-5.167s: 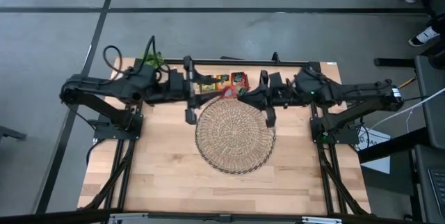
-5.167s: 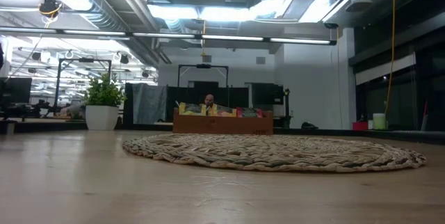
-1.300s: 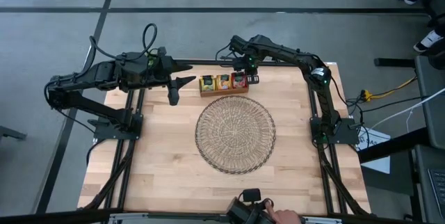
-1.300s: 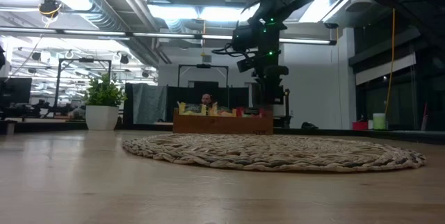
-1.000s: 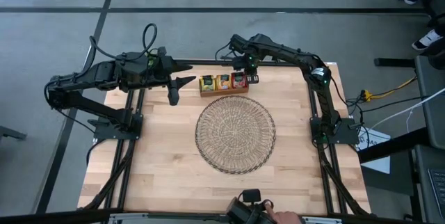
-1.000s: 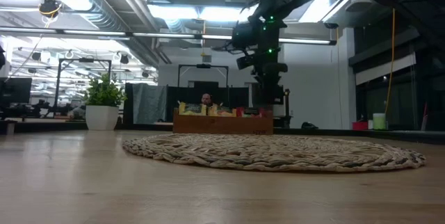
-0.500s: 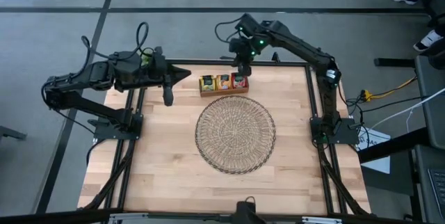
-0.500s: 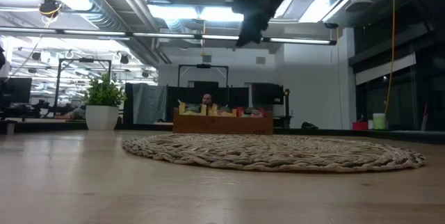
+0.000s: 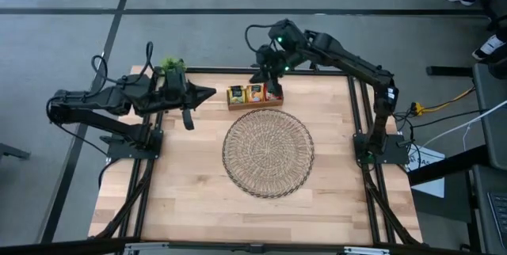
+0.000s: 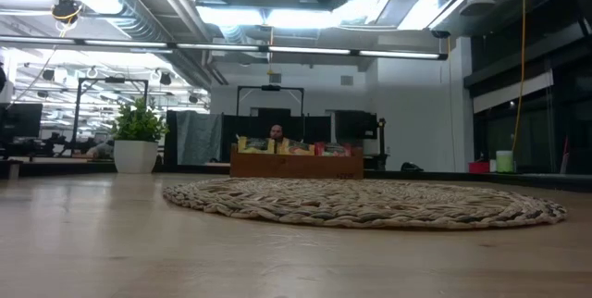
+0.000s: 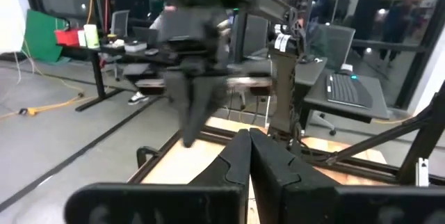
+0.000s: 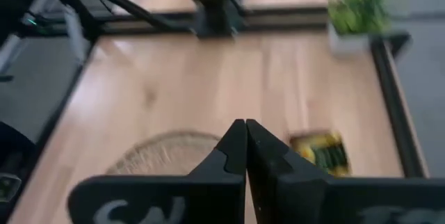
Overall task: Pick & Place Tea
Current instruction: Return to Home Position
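We read left gripper [image 11: 249, 135] and right gripper [image 12: 243, 125] as pressed shut, empty; tea [image 9: 255, 93] near the right one looks light, floppy, so we'd pinch a top edge.

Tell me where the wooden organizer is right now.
High view: the wooden organizer sits at the far edge of the table, just beyond the round wicker mat, with the right gripper over its right end.

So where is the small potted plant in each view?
High view: potted plant at the table's top left corner.
Low view: far left, on the table's far edge.
Left wrist view: not in it.
Right wrist view: on the table's corner.
Shared landmark: the round wicker mat.
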Controlling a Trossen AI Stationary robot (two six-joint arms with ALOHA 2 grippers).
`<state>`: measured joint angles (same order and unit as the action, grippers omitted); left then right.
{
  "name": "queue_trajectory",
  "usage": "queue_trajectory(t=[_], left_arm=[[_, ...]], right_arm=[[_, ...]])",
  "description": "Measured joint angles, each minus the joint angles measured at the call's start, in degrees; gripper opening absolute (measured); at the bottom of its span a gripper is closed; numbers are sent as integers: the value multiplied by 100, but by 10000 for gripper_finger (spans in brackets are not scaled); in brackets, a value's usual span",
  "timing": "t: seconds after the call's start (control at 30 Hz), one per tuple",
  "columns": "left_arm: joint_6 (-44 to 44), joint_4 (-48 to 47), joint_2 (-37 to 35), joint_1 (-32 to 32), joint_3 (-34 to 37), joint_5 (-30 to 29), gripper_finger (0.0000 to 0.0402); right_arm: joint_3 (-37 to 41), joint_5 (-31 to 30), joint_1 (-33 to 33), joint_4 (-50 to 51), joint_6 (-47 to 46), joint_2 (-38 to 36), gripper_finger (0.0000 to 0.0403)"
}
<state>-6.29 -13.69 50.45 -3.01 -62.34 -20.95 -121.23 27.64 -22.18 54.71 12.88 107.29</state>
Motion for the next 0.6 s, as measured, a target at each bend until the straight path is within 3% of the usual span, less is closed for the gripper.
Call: queue_trajectory(t=[0.2,0.43,0.6], left_arm=[[145,476,-177,-2,387,92,2],[140,1363,-523,-2,1021,111,2],[61,1429,-761,-2,1326,240,3]], right_arm=[[0,-126,576,-725,-441,-91,2],[3,-894,1234,-1062,-892,-132,2],[56,-1546,1642,-1180,-1141,-134,1]])
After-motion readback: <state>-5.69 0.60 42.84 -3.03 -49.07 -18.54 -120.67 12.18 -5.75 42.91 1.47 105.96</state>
